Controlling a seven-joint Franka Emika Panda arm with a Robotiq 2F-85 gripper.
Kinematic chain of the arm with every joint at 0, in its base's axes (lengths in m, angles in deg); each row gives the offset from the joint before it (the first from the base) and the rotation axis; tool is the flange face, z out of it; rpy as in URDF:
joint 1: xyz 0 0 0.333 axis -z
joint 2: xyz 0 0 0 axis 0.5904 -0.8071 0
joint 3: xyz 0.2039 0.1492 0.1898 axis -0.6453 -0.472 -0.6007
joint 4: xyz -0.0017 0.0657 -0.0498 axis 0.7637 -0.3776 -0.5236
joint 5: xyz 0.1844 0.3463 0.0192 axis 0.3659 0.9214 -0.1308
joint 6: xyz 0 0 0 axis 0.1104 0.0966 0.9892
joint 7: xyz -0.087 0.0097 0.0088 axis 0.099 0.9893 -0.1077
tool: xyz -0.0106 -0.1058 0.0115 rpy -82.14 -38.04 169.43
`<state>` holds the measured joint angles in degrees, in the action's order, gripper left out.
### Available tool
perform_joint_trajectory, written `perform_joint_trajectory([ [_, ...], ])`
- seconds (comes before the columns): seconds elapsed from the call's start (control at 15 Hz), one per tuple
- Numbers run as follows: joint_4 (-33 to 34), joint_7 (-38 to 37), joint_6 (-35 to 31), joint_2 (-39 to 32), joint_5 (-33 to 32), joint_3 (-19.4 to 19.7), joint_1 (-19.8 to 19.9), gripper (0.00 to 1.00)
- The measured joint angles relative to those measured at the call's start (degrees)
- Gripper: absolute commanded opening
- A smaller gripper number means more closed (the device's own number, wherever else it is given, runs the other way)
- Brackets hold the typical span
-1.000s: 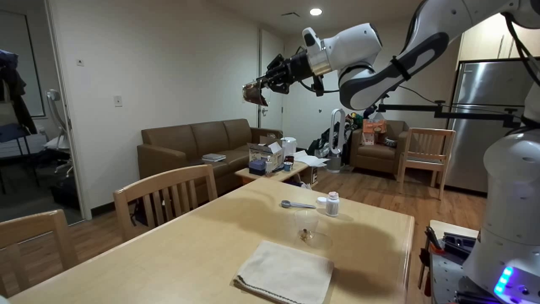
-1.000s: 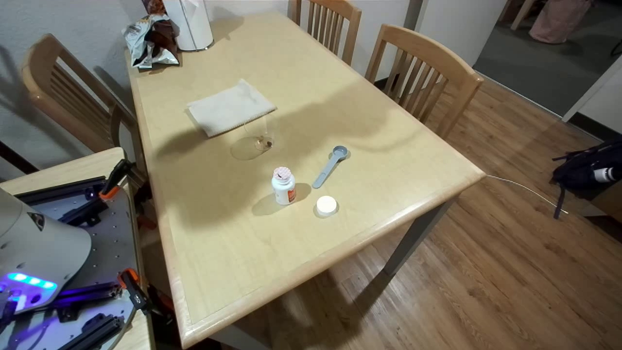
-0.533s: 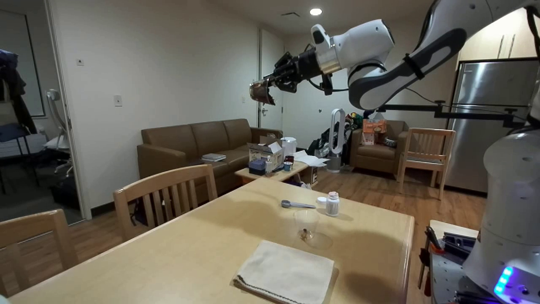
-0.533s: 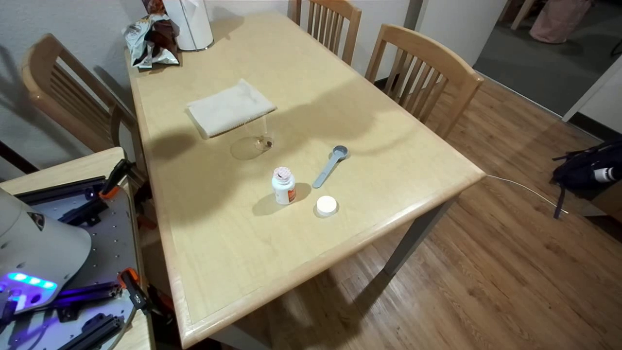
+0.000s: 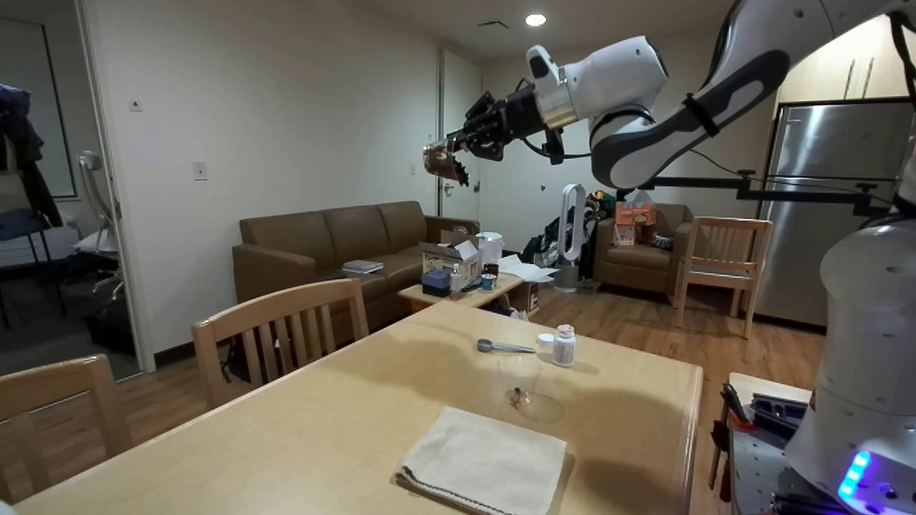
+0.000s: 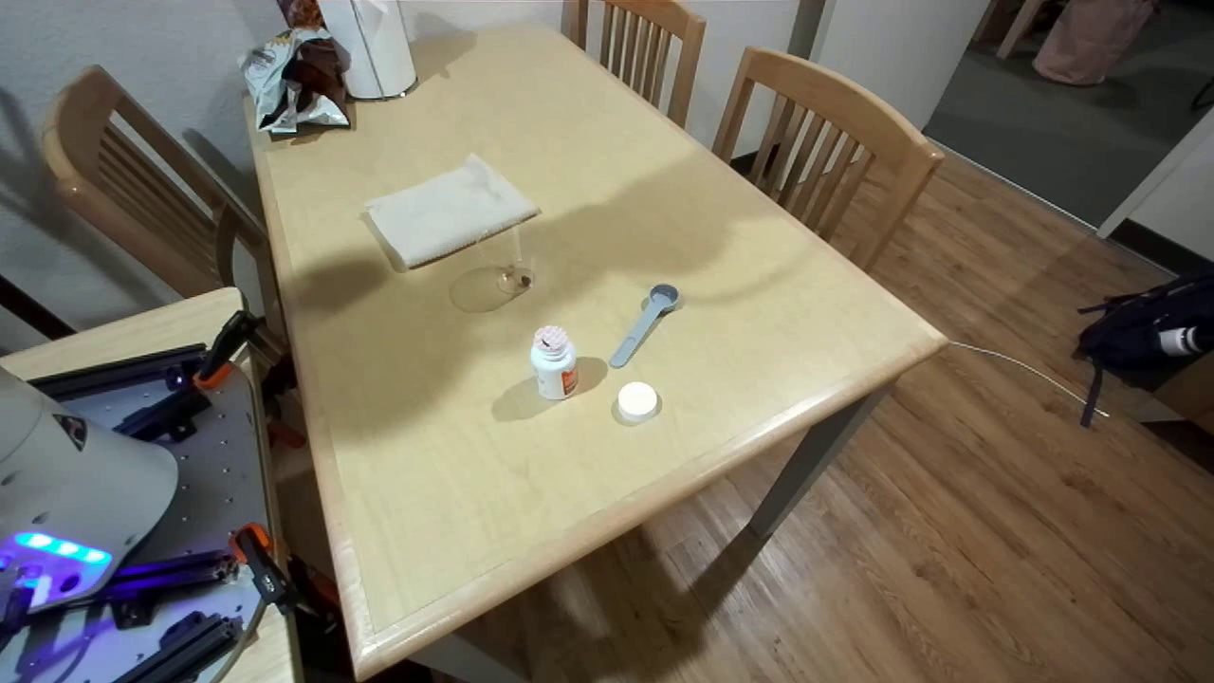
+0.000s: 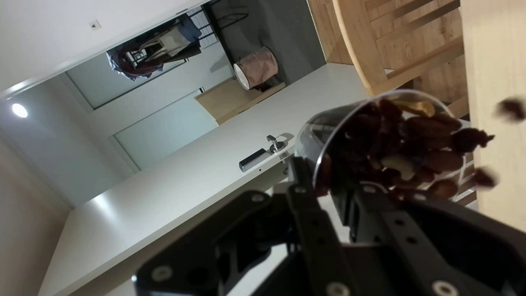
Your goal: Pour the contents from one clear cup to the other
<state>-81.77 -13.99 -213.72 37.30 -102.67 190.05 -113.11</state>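
At top centre in an exterior view, holding one clear cup [image 5: 439, 159] tipped well over, presumably to shed nuts and fruit [image 7: 407, 148]. Pinching its wall narrowly in one gripper [image 7: 321, 181], leaving the mouth free. Past the rim in the wrist view, losing two blurred pieces [image 7: 511, 110]. At lower centre, with a second cup [image 5: 519, 383] upright on the table [image 5: 308, 436], likely to catch. Around that, one each of bottle [image 5: 564, 348], lid [image 5: 546, 339], spoon [image 5: 508, 347], cloth [image 5: 486, 458].

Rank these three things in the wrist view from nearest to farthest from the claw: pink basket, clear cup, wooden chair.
1. Clear cup: held in the claw.
2. Wooden chair: behind the cup, at the picture's upper right.
3. Pink basket: well beyond the chair, upper middle of the picture.
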Motion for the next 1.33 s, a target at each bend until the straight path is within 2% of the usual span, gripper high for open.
perform_joint_trajectory([
  [0.53,-0.22,-0.80,0.00,-0.28,0.81,0.11,0.06,0.05],
  [0.6,-0.40,-0.87,0.00,-0.45,1.10,0.14,0.09,0.19],
  [0.8,-1.01,-1.17,0.00,-0.74,1.55,0.16,0.17,0.19],
  [0.87,-1.13,-1.17,0.00,-0.76,1.64,0.16,0.18,0.05],
  [1.13,-0.85,-1.42,2.98,0.43,-0.53,-0.95,0.00,0.05],
  [1.33,1.39,-3.22,11.11,5.51,-3.44,-5.74,-0.11,0.05],
])
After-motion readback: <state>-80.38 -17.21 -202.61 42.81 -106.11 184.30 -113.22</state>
